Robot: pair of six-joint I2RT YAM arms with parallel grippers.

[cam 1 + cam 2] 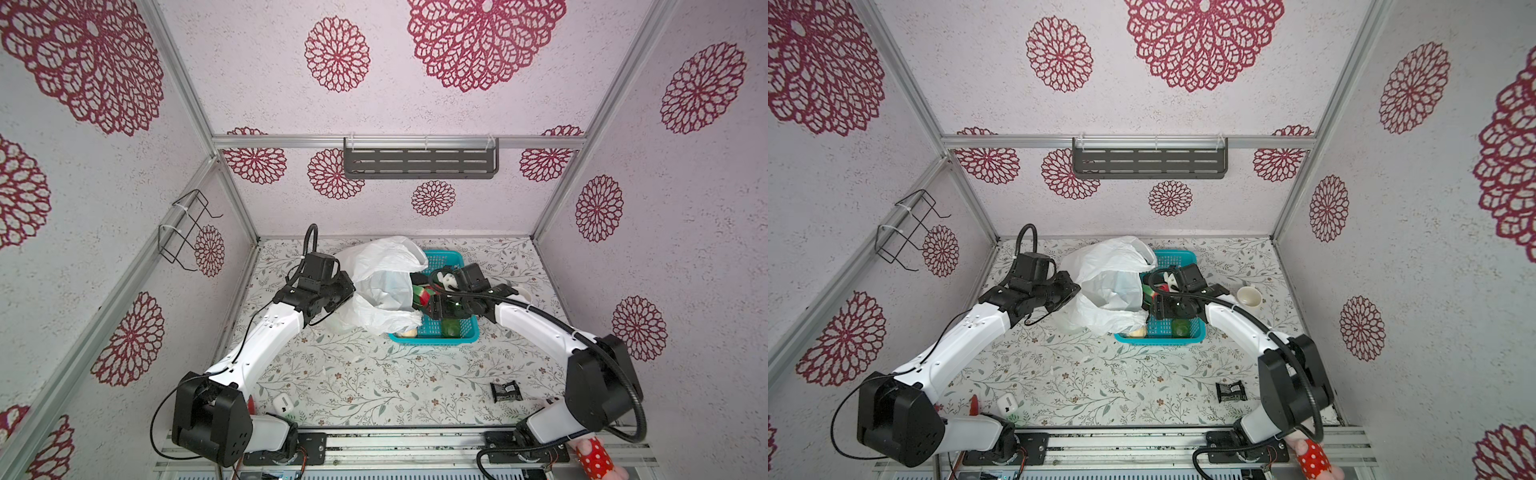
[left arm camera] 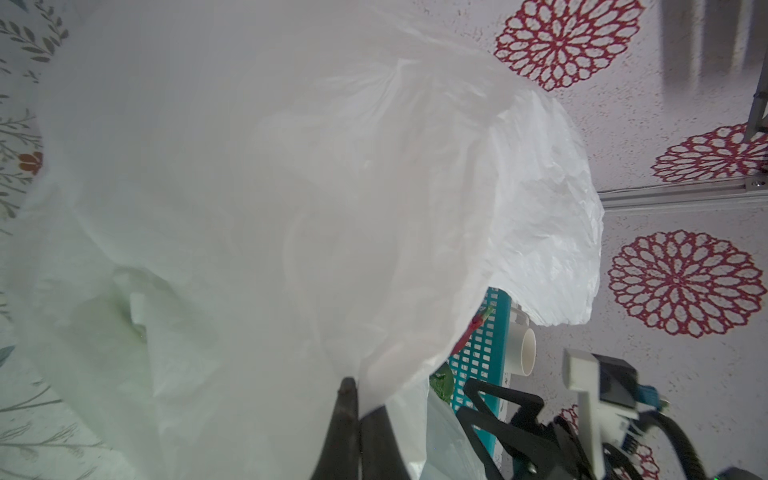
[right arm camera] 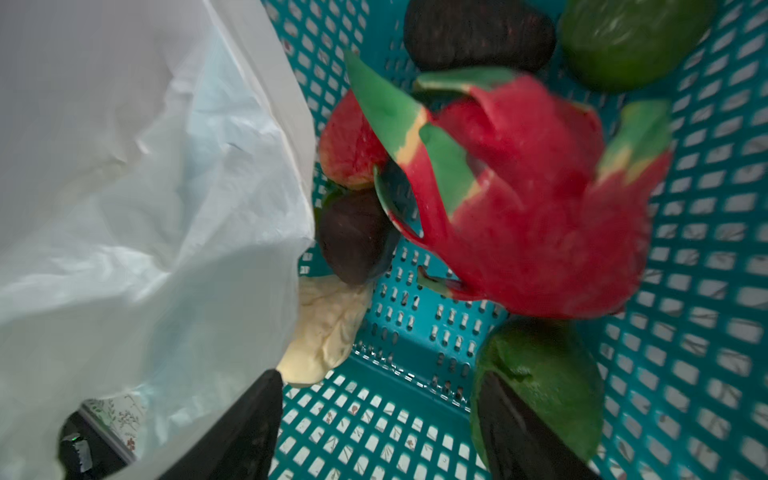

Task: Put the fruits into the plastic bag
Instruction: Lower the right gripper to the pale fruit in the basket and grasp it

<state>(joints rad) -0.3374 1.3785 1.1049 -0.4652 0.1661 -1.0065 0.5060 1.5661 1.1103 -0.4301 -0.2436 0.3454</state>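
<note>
The plastic bag (image 1: 382, 282) (image 1: 1106, 282) lies crumpled at the back of the table, its mouth draped over the teal basket (image 1: 432, 340) (image 3: 415, 407). My left gripper (image 2: 359, 401) is shut on a fold of the plastic bag (image 2: 291, 208). Inside the basket are a red dragon fruit (image 3: 532, 216) (image 1: 423, 297), a dark avocado (image 3: 478, 33), a green oval (image 3: 631, 41), a red-yellow fruit (image 3: 349, 145), a pale pear (image 3: 328, 332) (image 1: 407, 332) and another green fruit (image 3: 540, 374) (image 1: 451, 328). My right gripper (image 3: 382, 419) hangs open over the basket floor, one finger by the pear, the other against the green fruit.
A cream cup (image 1: 1249, 297) stands right of the basket. A black packet (image 1: 506, 391) lies near the front right, a small white item (image 1: 283, 403) near the front left. A pink plush toy (image 1: 594, 457) sits off the table's front right corner. A dark shelf (image 1: 419, 160) hangs on the back wall.
</note>
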